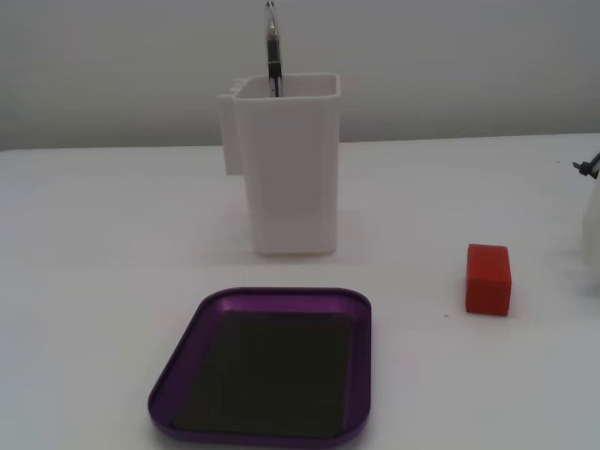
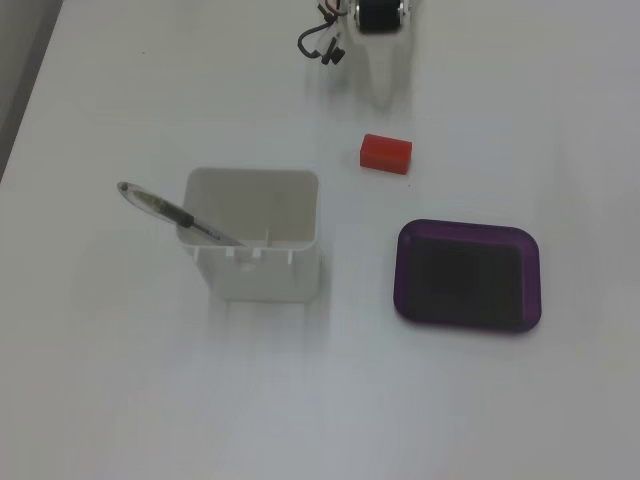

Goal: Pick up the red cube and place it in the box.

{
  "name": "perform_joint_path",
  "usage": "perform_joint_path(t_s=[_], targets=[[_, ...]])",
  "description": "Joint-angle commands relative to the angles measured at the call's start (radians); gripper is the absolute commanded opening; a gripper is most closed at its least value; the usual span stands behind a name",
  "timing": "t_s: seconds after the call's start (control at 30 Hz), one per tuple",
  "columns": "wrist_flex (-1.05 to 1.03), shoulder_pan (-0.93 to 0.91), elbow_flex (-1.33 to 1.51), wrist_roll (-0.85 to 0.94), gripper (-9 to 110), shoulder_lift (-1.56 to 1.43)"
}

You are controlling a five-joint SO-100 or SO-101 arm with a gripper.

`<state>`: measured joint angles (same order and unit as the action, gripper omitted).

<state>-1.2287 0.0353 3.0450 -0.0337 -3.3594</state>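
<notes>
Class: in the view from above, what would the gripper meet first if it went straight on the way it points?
Probably the red cube: the faint white gripper seems to point down the picture at it, though its height is unclear.

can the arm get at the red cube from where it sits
Probably yes: the red cube lies alone on the table, apart from the white container and purple tray, nearest the arm's base. The gripper itself is faintly in view.
</notes>
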Motion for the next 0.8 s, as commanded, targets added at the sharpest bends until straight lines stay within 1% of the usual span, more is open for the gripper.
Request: perform_joint_path(t_s=[0.0,0.77], targets=[[0.012,0.000,0.005,-0.002,-1,-0.100],[0.015,0.011,0.006,0.008,0,-0.100]])
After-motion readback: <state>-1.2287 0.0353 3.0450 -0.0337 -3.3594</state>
